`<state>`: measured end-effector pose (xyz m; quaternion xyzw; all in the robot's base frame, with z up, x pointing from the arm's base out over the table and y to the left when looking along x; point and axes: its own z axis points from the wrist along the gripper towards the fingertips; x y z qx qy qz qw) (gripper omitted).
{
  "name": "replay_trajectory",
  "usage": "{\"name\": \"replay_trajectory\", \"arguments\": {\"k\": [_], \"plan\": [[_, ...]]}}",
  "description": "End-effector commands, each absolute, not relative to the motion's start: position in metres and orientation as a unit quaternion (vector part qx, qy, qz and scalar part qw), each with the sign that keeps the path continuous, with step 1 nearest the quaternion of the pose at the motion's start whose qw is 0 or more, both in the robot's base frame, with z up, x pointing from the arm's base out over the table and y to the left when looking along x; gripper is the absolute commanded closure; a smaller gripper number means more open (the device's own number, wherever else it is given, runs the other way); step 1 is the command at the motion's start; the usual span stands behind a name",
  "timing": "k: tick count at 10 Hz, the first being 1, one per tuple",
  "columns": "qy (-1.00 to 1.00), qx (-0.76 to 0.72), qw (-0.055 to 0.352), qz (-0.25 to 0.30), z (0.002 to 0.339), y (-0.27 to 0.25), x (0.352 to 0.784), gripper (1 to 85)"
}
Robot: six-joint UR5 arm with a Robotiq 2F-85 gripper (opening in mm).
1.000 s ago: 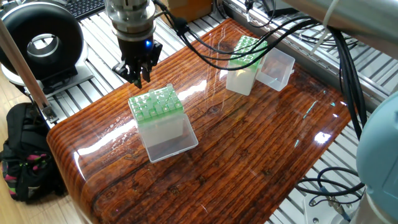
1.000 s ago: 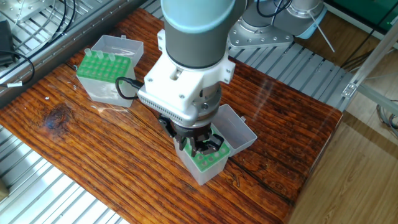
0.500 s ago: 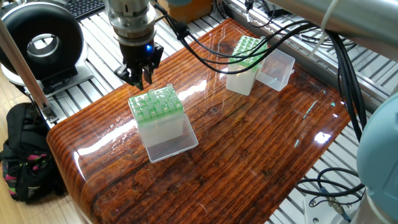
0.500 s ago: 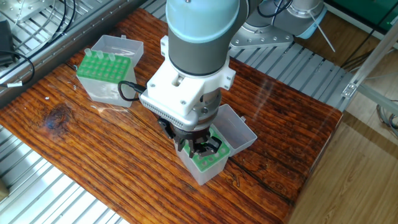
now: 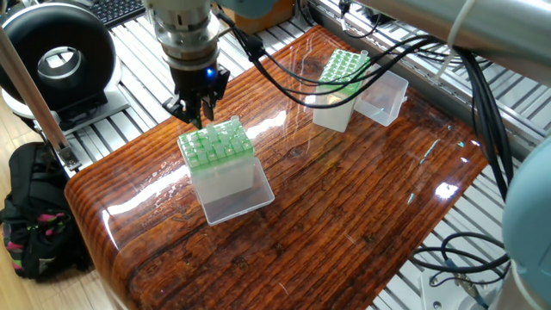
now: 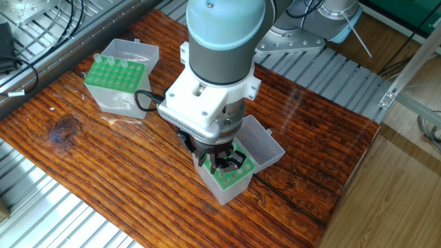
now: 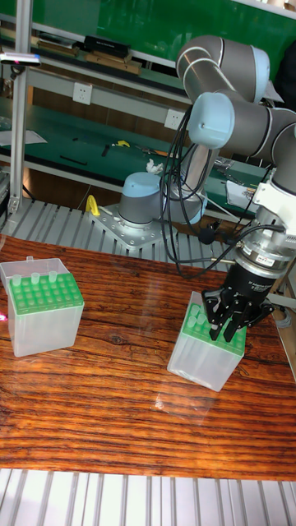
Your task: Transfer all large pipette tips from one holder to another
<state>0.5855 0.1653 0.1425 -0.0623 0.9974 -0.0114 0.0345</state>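
Two clear holders with green perforated tops stand on the wooden table. My gripper [image 5: 200, 117] hangs right over the back edge of the nearer holder [image 5: 219, 155], its fingertips just above the green top. From the other side, the gripper [image 6: 220, 162] covers only part of that holder's top. In the tall view the gripper [image 7: 229, 325] hovers over the holder's [image 7: 201, 345] right end. The fingers stand close together; no large pipette tips show between them. The second holder [image 5: 337, 82] [image 6: 116, 81] [image 7: 41, 306] stands apart.
An open clear lid [image 5: 383, 95] hangs beside the far holder, and another lid [image 6: 263, 143] hangs off the near one. Black cables [image 5: 284, 69] trail over the table behind the arm. The table [image 5: 362, 198] ends in aluminium rails, with a black ring light [image 5: 56, 60] at the left.
The gripper has come down a little and shifted slightly toward the near holder's green top. Both holders stay where they were.
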Motion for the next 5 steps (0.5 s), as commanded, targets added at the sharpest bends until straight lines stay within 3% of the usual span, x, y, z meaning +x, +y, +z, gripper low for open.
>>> {"name": "replay_trajectory", "arguments": {"k": [1, 5], "plan": [[0.998, -0.059, 0.031, -0.003, 0.1405, 0.1659, 0.5755, 55.7], [0.998, -0.059, 0.028, -0.001, 0.1447, 0.1662, 0.5714, 56.0]]}}
